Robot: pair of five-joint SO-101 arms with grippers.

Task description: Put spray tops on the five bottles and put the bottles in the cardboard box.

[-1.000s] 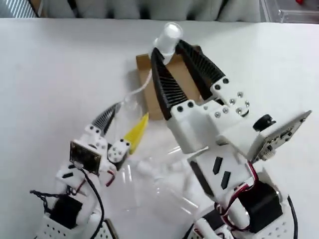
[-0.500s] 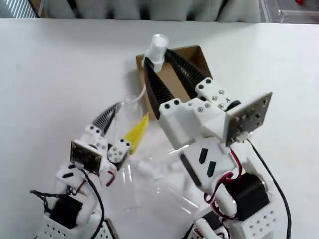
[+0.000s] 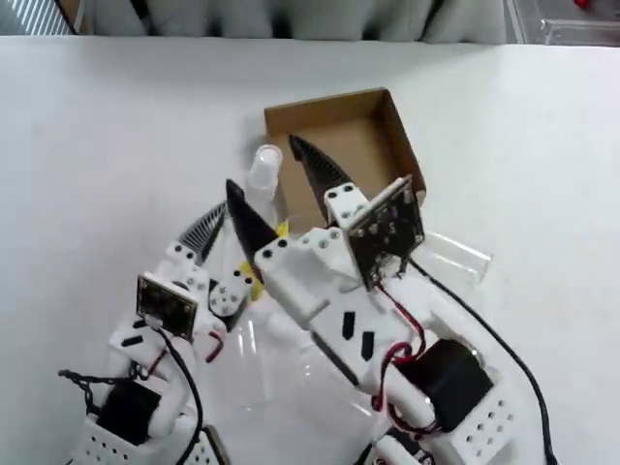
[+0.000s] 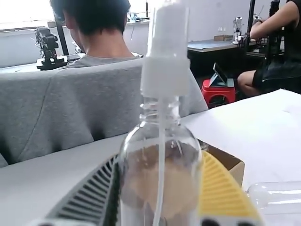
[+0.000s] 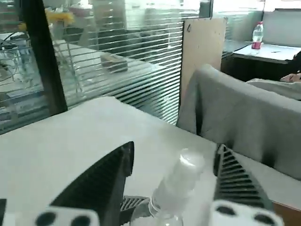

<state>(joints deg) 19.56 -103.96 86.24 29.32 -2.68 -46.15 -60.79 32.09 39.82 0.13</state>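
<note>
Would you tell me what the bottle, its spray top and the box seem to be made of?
Bottle: clear, glossy, likely plastic or glass; the tube shows through it. Spray top: white, smooth plastic by its look. Cardboard box: matt brown cardboard, with thin folded walls.

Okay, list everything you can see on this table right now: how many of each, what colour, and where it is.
cardboard box: one, brown, open, far middle of the table.
bottle: one, clear, held in the left gripper, beside the box.
spray top: one, white, on that bottle's neck.
loose bottles: at least two, clear, lying near the arms' bases; exact count cannot be told.
table: one, white.
left gripper: one grey and one yellow finger, shut on the bottle.
right gripper: black fingers, open on either side of the spray top.
</note>
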